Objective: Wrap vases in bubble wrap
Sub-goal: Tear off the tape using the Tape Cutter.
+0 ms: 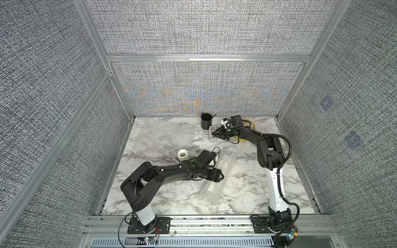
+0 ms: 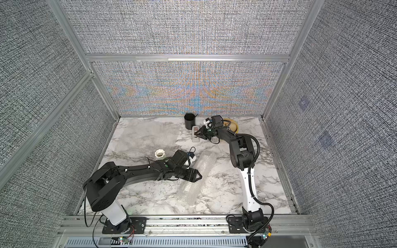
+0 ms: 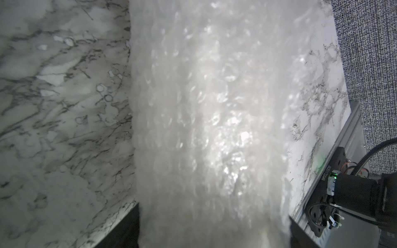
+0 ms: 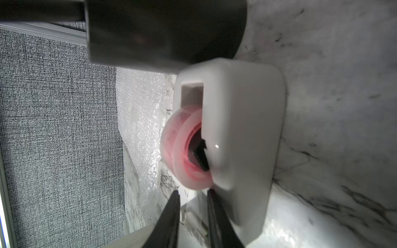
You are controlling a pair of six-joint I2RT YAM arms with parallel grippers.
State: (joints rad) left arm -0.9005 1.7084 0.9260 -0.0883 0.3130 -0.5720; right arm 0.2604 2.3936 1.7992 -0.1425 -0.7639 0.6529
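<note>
A long roll of bubble wrap (image 1: 218, 182) lies on the marble table (image 1: 247, 189) in both top views. My left gripper (image 1: 222, 176) sits across its middle. In the left wrist view the milky roll (image 3: 206, 120) fills the whole gap between the left gripper's (image 3: 213, 211) dark fingers (image 3: 124, 227). No tall vase shows through the wrap. The short white ribbed vase (image 1: 183, 155) stands upright behind my left arm. A flat sheet of bubble wrap (image 1: 165, 137) lies at the back left. My right gripper (image 4: 192, 191) is open with a narrow gap, its tips at the tape roll (image 4: 184, 150).
A white tape dispenser (image 1: 211, 137) stands at the back beside a black cylindrical cup (image 1: 206, 121). A yellow ring-shaped object (image 1: 252, 125) lies behind my right arm. Grey fabric walls with aluminium rails enclose the table on three sides.
</note>
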